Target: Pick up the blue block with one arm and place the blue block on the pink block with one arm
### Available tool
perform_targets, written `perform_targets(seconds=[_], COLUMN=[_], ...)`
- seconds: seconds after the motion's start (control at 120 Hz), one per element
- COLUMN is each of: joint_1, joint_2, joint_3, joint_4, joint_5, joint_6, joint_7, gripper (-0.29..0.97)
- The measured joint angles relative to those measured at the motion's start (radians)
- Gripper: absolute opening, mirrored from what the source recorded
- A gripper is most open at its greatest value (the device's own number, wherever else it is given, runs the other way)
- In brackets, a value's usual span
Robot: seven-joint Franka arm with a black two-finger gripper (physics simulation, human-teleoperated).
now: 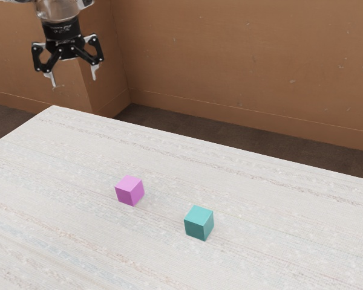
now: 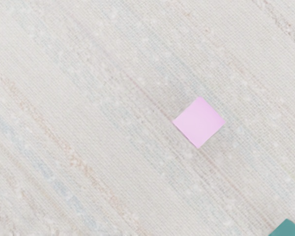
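A pink block (image 1: 129, 190) rests on the pale table near its middle. To the exterior view's right of it and a little nearer the front edge sits a teal-blue block (image 1: 199, 222). High above the table's far corner, at the exterior view's upper left, hangs my black gripper (image 1: 74, 76), open with nothing between its fingers. The wrist view looks straight down on the pink block (image 2: 199, 122), and a corner of the teal-blue block (image 2: 287, 228) peeks in at the picture's edge.
The table (image 1: 278, 241) is a whitish wood-grain slab with its far edge running diagonally across the exterior view. Behind it stand brown walls (image 1: 242, 54) and a dark floor strip. The two blocks lie two or more block widths apart.
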Motion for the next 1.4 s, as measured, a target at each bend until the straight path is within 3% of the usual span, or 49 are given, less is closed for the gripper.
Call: perform_targets(seconds=[0.133, 0.233, 0.367, 0.517, 0.6, 0.817, 0.983, 1.4], joint_1=[0.057, 0.068, -0.081, -0.279, -0.300, -0.148, -0.218, -0.219], joint_2=[-0.019, -0.029, -0.002, 0.087, 0.105, 0.089, 0.167, 0.367], joint_3=[0.001, 0.013, 0.005, 0.002, 0.001, -0.033, -0.048, -0.074], joint_4=[-0.044, -0.065, -0.187, -0.217, -0.253, -0.419, -0.436, -0.400], joint_5=[0.035, -0.001, -0.057, -0.091, -0.099, -0.097, -0.100, -0.086], joint_6=[0.028, 0.048, 0.135, 0.277, 0.332, 0.517, 0.631, 0.810], joint_7=[-0.146, -0.236, -0.321, -0.351, -0.311, -0.208, -0.134, 0.171], gripper=[0.68, 0.68, 0.68, 0.68, 0.68, 0.68, 0.68, 0.68])
